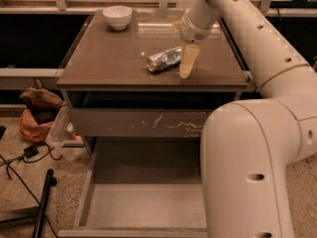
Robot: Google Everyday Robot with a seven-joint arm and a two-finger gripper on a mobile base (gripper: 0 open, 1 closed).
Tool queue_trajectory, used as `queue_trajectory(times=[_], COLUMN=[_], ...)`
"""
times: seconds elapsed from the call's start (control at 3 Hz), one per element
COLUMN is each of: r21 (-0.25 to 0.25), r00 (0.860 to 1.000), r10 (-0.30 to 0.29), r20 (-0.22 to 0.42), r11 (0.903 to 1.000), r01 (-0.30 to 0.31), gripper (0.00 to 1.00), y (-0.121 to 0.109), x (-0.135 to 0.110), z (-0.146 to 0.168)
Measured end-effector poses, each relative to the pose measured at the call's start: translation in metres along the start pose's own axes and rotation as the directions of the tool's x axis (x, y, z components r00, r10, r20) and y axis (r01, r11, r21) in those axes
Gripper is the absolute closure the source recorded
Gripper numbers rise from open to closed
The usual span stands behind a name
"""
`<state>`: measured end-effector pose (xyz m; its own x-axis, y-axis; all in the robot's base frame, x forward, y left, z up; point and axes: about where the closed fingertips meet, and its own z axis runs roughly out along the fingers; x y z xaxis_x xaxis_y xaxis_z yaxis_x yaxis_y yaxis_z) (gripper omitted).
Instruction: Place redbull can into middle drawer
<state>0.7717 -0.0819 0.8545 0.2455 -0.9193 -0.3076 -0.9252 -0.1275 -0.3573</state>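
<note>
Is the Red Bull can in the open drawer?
No, the redbull can lies on the cabinet top beside the gripper, outside the middle drawer.

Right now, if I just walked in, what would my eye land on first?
The huge white robot arm fills the right side, bending up over a brown cabinet. Its claw hangs just right of a shiny silver redbull can lying on its side on the cabinet's top. Below, the middle drawer stands pulled open, and a white bowl sits at the top's far left corner.
</note>
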Motion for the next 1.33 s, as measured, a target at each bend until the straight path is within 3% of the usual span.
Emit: queue_trajectory(times=[0.33, 0.67, 1.33], r21=[-0.018, -0.076, -0.117], r00=[1.0, 1.0, 0.999], r10=[0.0, -0.016, -0.025], r20=[0.01, -0.008, -0.043], r11=[0.9998, 0.997, 0.993], r01=[0.0, 0.016, 0.02], gripper=[0.0, 0.0, 0.0], y=[-0.005, -0.002, -0.002], x=[0.002, 0.0, -0.008], z=[0.014, 0.032, 0.034])
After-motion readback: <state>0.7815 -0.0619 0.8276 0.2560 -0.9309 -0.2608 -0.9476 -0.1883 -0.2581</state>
